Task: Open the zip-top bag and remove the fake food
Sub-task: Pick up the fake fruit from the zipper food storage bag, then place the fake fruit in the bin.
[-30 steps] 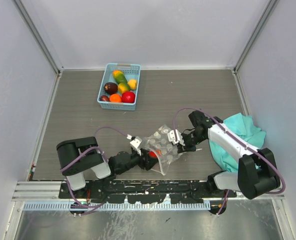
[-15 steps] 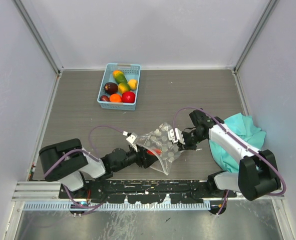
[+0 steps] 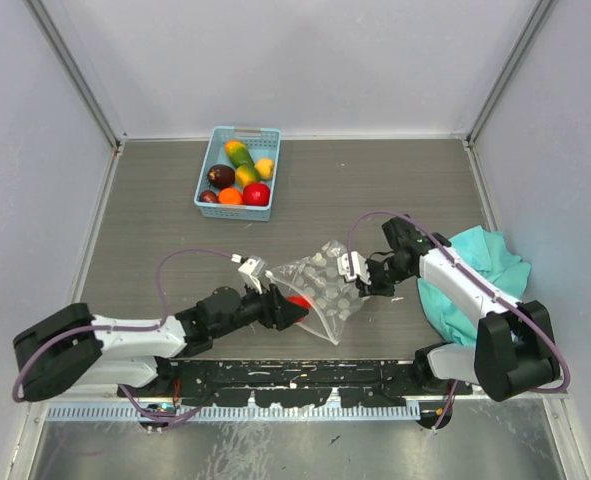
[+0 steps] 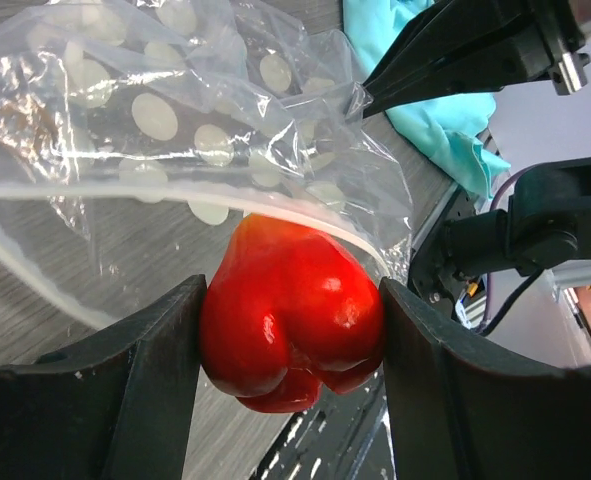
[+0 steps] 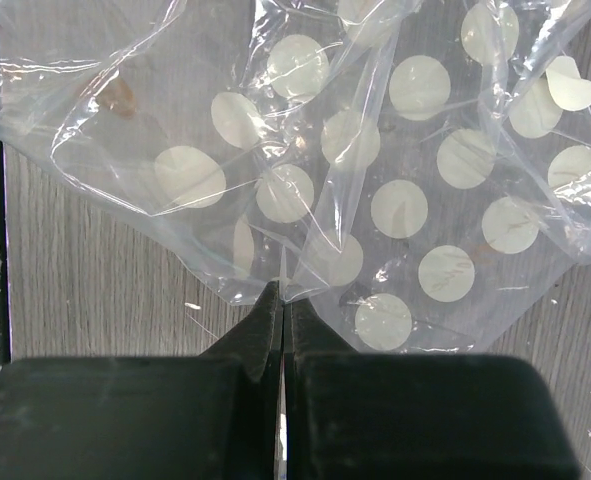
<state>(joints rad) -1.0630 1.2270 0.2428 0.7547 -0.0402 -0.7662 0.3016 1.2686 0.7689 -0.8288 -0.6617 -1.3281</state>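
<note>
Table (image 3: 375,190): grey wood-grain, enclosed by white walls.
Zip-top bag (image 3: 320,285): crumpled near the front edge, between both grippers; its interior is visible through the clear plastic.
Left gripper (image 3: 293,312): clamped on the red fake food (image 4: 290,310) at the bag's mouth; its arm stretched flatter than a second earlier.
Right gripper (image 5: 282,300): pinched together on a bag edge.

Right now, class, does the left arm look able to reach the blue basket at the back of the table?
Probably yes. The left tool, shut on the red fake food at the mouth of the zip-top bag, has only bare table between it and the basket; the stretch looks long, though.
</note>
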